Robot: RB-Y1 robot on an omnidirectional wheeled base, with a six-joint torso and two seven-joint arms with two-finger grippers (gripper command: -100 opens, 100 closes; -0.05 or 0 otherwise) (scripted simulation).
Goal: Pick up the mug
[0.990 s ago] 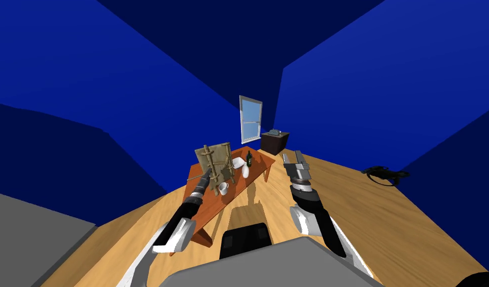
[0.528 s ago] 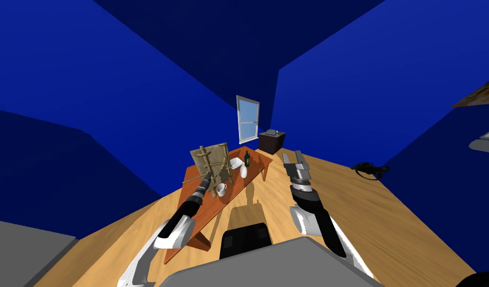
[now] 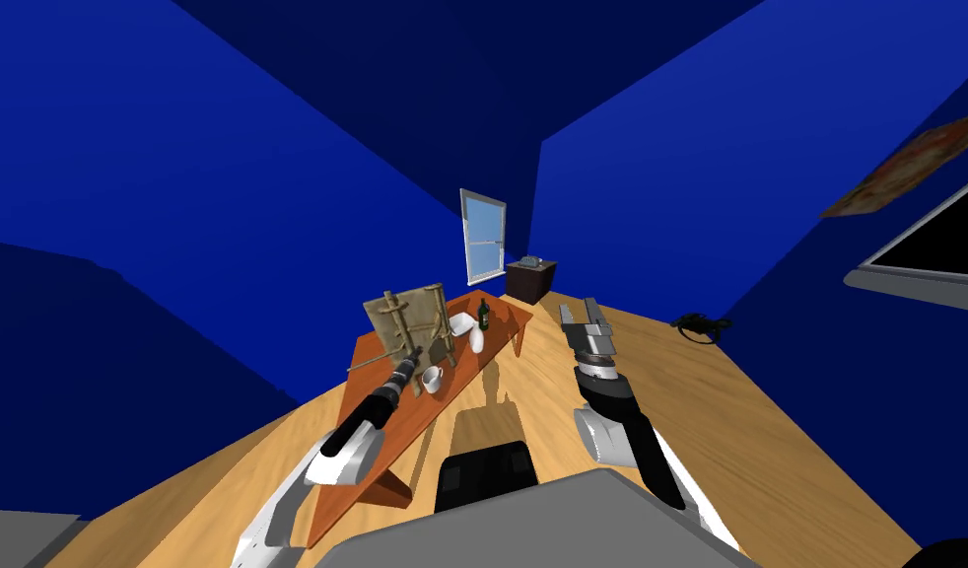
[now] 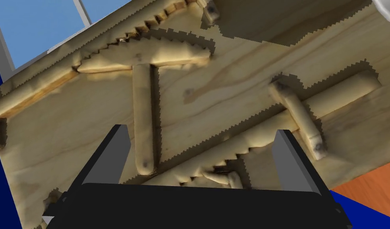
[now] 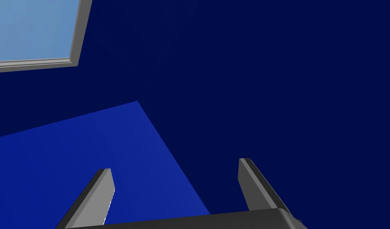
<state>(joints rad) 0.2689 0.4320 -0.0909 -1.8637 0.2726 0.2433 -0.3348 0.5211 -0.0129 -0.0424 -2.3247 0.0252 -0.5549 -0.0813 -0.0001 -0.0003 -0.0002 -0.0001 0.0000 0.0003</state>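
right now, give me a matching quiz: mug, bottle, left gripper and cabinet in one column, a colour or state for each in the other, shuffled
Column one:
1 mug
2 bottle
3 left gripper
4 cabinet

Column two:
A dark
B open, facing the wooden easel
C white
D green

Pairs: 1-C, 2-D, 3-B, 4-A

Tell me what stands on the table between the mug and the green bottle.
Head view: a white vase stands between mug and green bottle, close to the bottle.
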